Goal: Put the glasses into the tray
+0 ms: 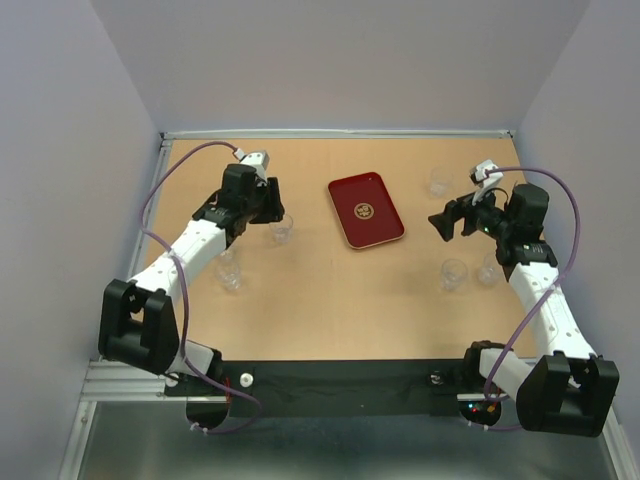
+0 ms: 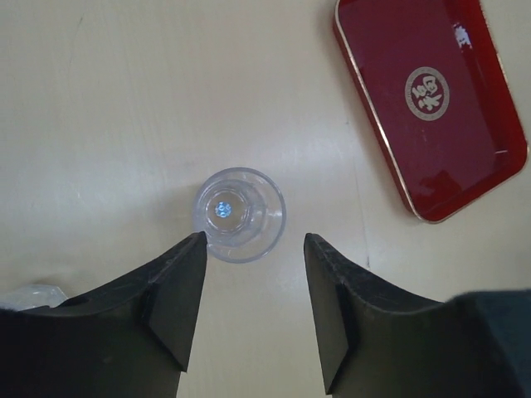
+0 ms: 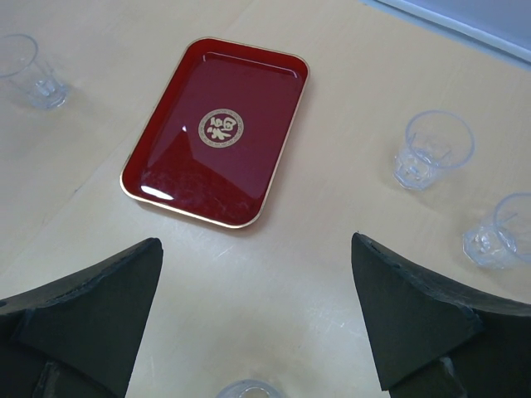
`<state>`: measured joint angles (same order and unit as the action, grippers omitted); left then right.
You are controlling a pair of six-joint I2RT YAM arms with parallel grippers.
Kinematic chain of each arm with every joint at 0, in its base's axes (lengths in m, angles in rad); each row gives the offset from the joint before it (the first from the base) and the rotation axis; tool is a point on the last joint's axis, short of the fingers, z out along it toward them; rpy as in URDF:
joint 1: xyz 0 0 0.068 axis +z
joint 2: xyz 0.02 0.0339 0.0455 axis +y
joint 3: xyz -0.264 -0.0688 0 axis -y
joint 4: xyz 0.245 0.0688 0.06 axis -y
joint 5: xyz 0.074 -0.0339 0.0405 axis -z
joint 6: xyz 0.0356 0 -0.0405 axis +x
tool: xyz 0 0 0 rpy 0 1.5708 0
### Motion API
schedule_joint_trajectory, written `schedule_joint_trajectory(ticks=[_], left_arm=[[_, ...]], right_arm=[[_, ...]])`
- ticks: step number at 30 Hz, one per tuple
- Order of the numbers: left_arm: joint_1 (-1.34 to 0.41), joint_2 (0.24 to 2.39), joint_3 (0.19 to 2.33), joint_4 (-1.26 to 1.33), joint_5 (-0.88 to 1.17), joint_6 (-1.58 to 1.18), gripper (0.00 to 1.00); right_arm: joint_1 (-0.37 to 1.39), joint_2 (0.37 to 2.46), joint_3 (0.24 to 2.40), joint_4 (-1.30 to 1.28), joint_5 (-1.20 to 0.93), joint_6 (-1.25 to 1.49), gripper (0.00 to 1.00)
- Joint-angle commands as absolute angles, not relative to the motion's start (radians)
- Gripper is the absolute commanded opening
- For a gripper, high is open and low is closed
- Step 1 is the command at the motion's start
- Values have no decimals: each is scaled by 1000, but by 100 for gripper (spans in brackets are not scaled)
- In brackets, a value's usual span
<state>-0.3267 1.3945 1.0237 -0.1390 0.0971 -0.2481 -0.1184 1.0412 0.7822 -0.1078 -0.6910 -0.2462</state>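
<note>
The dark red tray [image 1: 366, 210] with a gold emblem lies at the table's middle back and holds nothing; it also shows in the left wrist view [image 2: 431, 99] and the right wrist view [image 3: 217, 133]. My left gripper [image 1: 272, 205] is open and empty. A clear glass [image 2: 239, 213] [image 1: 281, 229] stands just ahead of its fingertips, left of the tray. A second glass [image 1: 228, 270] stands by the left arm. My right gripper [image 1: 441, 222] is open and empty, right of the tray. Three glasses stand around it, one behind [image 1: 440, 181] and two in front [image 1: 454, 274] [image 1: 489, 268].
The right wrist view shows two glasses at its right [image 3: 431, 149] [image 3: 502, 232], one at far left [image 3: 25, 70] and a rim at the bottom edge [image 3: 249, 388]. Grey walls close in the table on three sides.
</note>
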Motion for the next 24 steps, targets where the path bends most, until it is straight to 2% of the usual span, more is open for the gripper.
schedule_joint_trajectory(ticks=[1,8,17,24], left_arm=[[-336,1411,1060,-147,-37,-221,54],[-339,1482,1075,-159,-69,-201,44],[-341,1580,1114,-193,-58,-190,39],[-341,1641,1135,-218,-43,-176,28]], right_arm=[[-126,1028,769,-95,-693,-267,100],[-126,1025,769,-98,-687,-270,100],[-127,1023,769,-100,-681,-273,100],[-129,1020,770,-101,-678,-276,100]])
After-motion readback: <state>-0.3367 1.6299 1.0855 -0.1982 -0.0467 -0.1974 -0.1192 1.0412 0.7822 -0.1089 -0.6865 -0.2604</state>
